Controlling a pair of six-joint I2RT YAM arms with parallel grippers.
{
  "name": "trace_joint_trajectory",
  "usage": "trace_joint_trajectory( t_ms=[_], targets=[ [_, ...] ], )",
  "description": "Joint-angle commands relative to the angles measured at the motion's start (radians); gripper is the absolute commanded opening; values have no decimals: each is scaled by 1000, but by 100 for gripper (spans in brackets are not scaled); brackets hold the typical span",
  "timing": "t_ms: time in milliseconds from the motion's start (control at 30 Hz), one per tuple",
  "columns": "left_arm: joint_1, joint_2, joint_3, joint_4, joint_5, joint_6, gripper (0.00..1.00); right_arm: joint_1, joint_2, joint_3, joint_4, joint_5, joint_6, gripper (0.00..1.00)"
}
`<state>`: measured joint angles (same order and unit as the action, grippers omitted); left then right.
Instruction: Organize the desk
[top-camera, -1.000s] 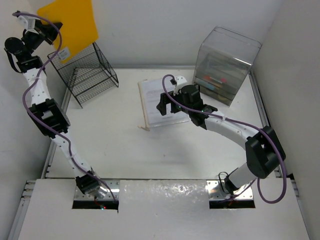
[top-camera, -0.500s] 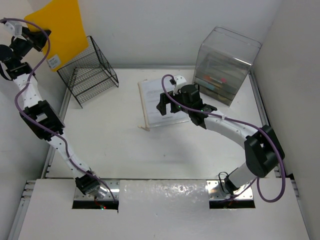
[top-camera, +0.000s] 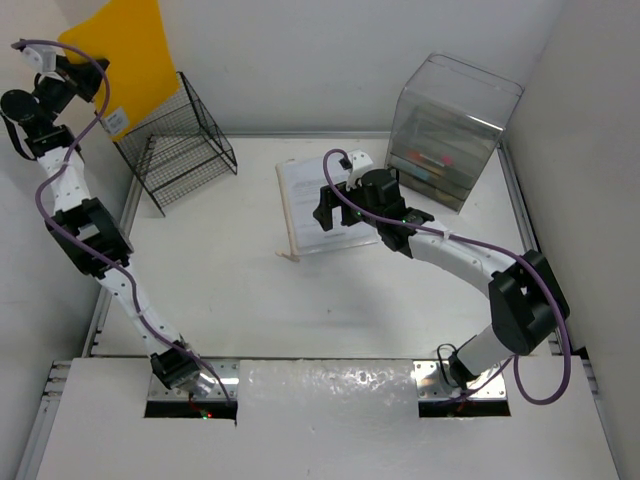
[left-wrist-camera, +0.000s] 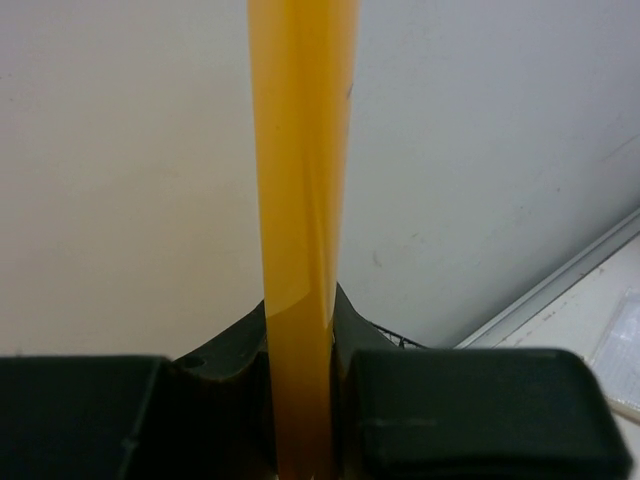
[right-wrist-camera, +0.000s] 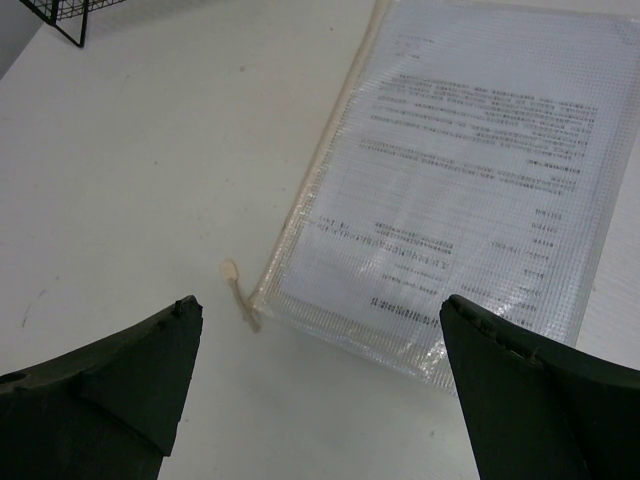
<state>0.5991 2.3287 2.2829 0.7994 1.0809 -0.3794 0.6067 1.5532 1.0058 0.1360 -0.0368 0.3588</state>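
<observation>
Clamped tight in the left tool (top-camera: 75, 78), high at the far-left corner: a yellow folder (top-camera: 120, 50). From the left wrist, seen edge-on and upright against the white wall, pinched between two black fingers (left-wrist-camera: 470, 410). Hanging above and just left of a black wire rack (top-camera: 180, 150), not touching it as far as can be told.

Spread white and flat under both arms, edged with silver rails and walled in on three sides: the desk (top-camera: 230, 290). On its far-left part, the rack. At its far-right corner, a clear plastic drawer box (top-camera: 450, 130) with coloured items inside, too blurred to name.

Near the far middle of the desk, lying flat: a mesh zip pouch (right-wrist-camera: 460, 190) holding printed pages, with a beige pull tab (right-wrist-camera: 235, 285) trailing from its near-left corner onto bare desk.

Hovering over that pouch with jaws spread fully wide and nothing between them: the right tool (top-camera: 325, 210). No contact with the pouch visible from the right wrist.
</observation>
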Motion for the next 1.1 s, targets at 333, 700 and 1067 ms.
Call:
trace_joint_trajectory(
  t_ms=[333, 700, 1067],
  targets=[
    [-45, 55, 12, 32, -33, 62, 0, 15, 18, 42, 14, -3, -12, 99],
    [-45, 44, 4, 80, 85, 30, 0, 16, 30, 57, -6, -2, -21, 99],
    [-47, -8, 9, 90, 174, 13, 0, 16, 34, 71, -19, -12, -27, 99]
  ],
)
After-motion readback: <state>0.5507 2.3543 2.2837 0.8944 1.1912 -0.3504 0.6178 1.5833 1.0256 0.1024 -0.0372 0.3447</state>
